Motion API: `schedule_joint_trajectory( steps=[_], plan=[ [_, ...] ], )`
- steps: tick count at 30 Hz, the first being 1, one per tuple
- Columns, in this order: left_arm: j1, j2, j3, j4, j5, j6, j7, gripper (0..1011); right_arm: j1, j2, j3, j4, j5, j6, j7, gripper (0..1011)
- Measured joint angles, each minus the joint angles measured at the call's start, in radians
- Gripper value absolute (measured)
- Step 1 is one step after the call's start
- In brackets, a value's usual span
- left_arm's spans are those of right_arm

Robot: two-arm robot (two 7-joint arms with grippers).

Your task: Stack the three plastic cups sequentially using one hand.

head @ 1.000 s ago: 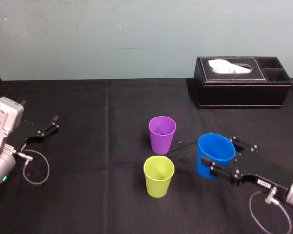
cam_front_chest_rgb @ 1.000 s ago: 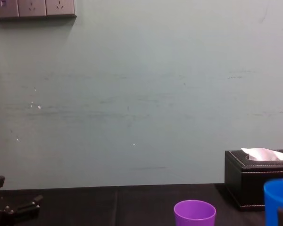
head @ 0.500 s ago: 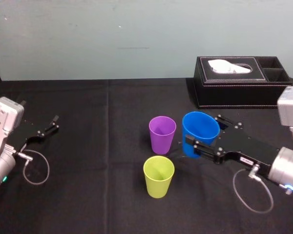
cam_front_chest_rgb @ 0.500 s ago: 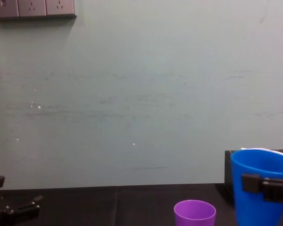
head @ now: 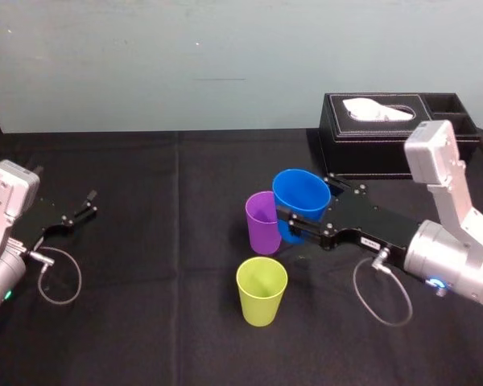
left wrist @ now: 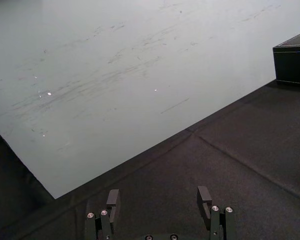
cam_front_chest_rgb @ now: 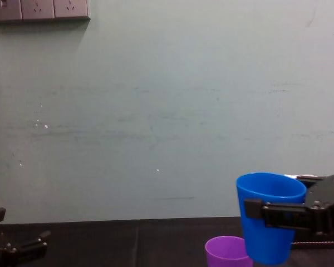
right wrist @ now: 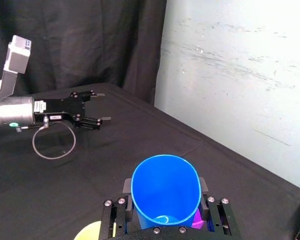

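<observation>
My right gripper (head: 299, 219) is shut on the blue cup (head: 302, 201), holding it upright in the air just right of the purple cup (head: 262, 223) and partly over its rim. In the chest view the blue cup (cam_front_chest_rgb: 269, 216) hangs above and to the right of the purple cup (cam_front_chest_rgb: 227, 250), its base lower than the purple rim. The right wrist view looks down into the blue cup (right wrist: 165, 191), with a finger on each side of it. The yellow-green cup (head: 262, 290) stands on the table in front of the purple one. My left gripper (head: 87, 204) rests open at the far left.
A black tissue box (head: 398, 134) with a side compartment sits at the back right of the black-clothed table (head: 161, 241). A loose cable loop (head: 60, 277) lies by the left arm. A pale wall closes the back.
My right gripper has carried the blue cup up and to the left, from the right of the table to beside the purple cup. The left arm has stayed still.
</observation>
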Motion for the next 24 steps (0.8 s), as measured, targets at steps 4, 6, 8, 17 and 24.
schedule_joint_trajectory(
  steps=[4,6,8,17,24],
  plan=[
    [0.000,0.000,0.000,0.000,0.000,0.000,0.000,1010,0.024,-0.016,-0.016,0.018,-0.012,0.009,-0.004,728],
    [0.000,0.000,0.000,0.000,0.000,0.000,0.000,1010,0.033,-0.023,-0.022,0.026,-0.016,0.012,-0.006,728],
    [0.000,0.000,0.000,0.000,0.000,0.000,0.000,1010,0.047,-0.034,-0.029,0.039,-0.023,0.016,-0.009,728],
    [0.000,0.000,0.000,0.000,0.000,0.000,0.000,1010,0.098,-0.074,-0.050,0.091,-0.046,0.025,-0.020,728],
    [0.000,0.000,0.000,0.000,0.000,0.000,0.000,1010,0.124,-0.091,-0.060,0.121,-0.063,0.028,-0.022,726]
  ],
)
